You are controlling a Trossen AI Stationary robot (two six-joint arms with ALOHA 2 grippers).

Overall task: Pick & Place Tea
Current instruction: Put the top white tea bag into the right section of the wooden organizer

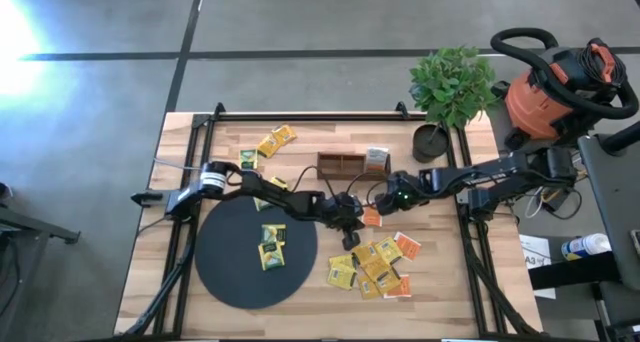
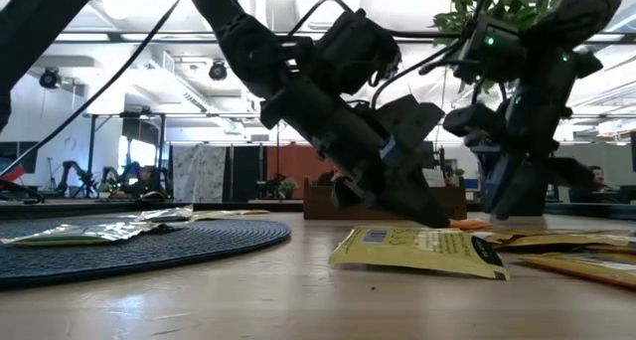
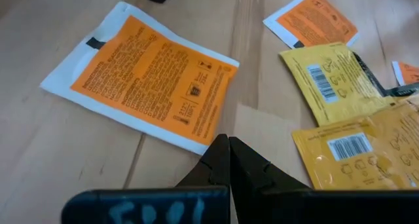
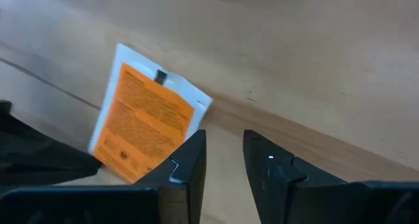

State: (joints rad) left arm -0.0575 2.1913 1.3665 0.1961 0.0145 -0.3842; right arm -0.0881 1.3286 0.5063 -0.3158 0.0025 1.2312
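While both arms reach toward the middle of the wooden table (image 1: pixel 440 282), the left gripper (image 1: pixel 352 237) is seen low over the boards with its jaws pressed together and nothing between them. Just ahead of its fingers (image 3: pixel 226 162) an orange-and-white tea sachet (image 3: pixel 147 73) lies flat on the wood. The right gripper (image 1: pixel 380 207) is held close above the same sachet (image 4: pixel 141 122), its jaws standing a little apart; whether its fingers (image 4: pixel 186 162) touch the paper cannot be told. A loose heap of yellow and orange sachets (image 1: pixel 372 267) is spread on the table nearest the right arm's side, just beside the black disc (image 1: pixel 230 277). A few yellow sachets (image 1: pixel 271 247) rest on that disc. More yellow ones (image 1: pixel 275 140) lie near the far edge, beside the wooden tray (image 1: pixel 342 164).
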